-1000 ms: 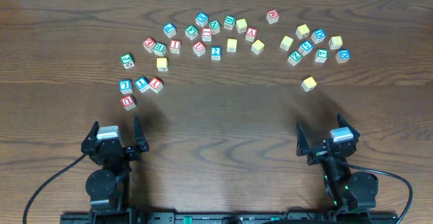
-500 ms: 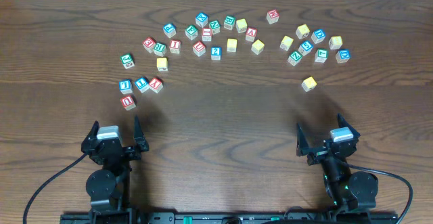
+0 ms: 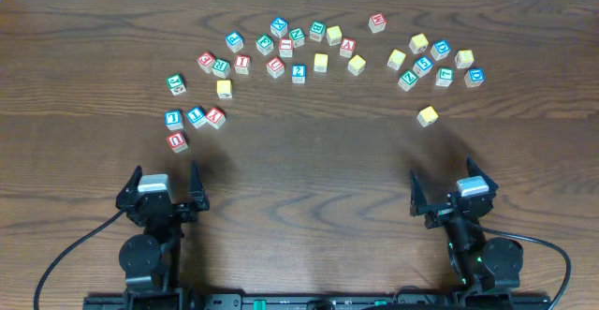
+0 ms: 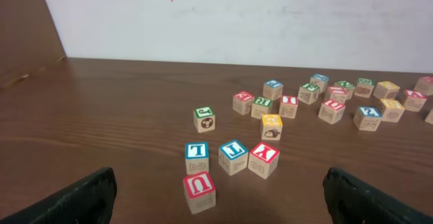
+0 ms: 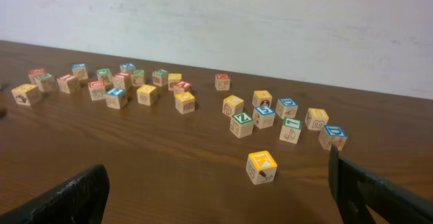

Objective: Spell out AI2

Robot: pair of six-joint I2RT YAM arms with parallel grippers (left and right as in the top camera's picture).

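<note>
Many lettered wooden blocks lie in an arc across the far half of the table. A red block reading Y lies at the left, also in the left wrist view [image 4: 264, 159]. A red I block [image 3: 241, 63] and a blue 2 block [image 3: 299, 71] lie further back. My left gripper [image 3: 163, 176] is open and empty near the front edge, in front of a red U block [image 4: 199, 191]; in the left wrist view [image 4: 223, 209] its fingers frame that cluster. My right gripper [image 3: 445, 181] is open and empty, with nothing between its fingers in the right wrist view [image 5: 220, 198].
A lone yellow block [image 3: 428, 115] lies ahead of the right gripper, also in the right wrist view [image 5: 261, 166]. A right-hand cluster of yellow, blue and green blocks [image 3: 430, 62] sits further back. A white wall rises behind the table's far edge.
My left gripper has shifted slightly to the right. The right gripper and the blocks have not moved.
</note>
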